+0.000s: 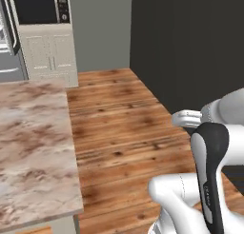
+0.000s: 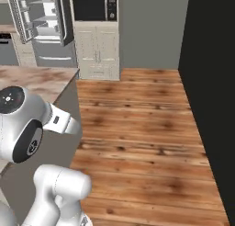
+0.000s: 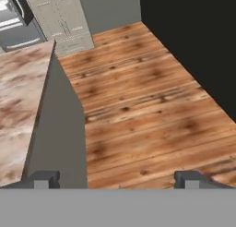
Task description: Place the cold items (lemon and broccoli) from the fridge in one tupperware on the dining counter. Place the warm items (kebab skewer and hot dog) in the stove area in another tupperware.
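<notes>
Wood floor [image 3: 152, 110] below; end effector [image 3: 117, 179] wide, nothing held, beside dining counter [image 3: 20, 97] edge.

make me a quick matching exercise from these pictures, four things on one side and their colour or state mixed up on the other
Things:
1. fridge
2. dining counter
3. floor
4. claw

Colour or state:
A. brown wooden planks
B. door swung open
C. open, holding nothing
D. beige marble with brown veins

Pairs: 1-B, 2-D, 3-A, 4-C
</notes>
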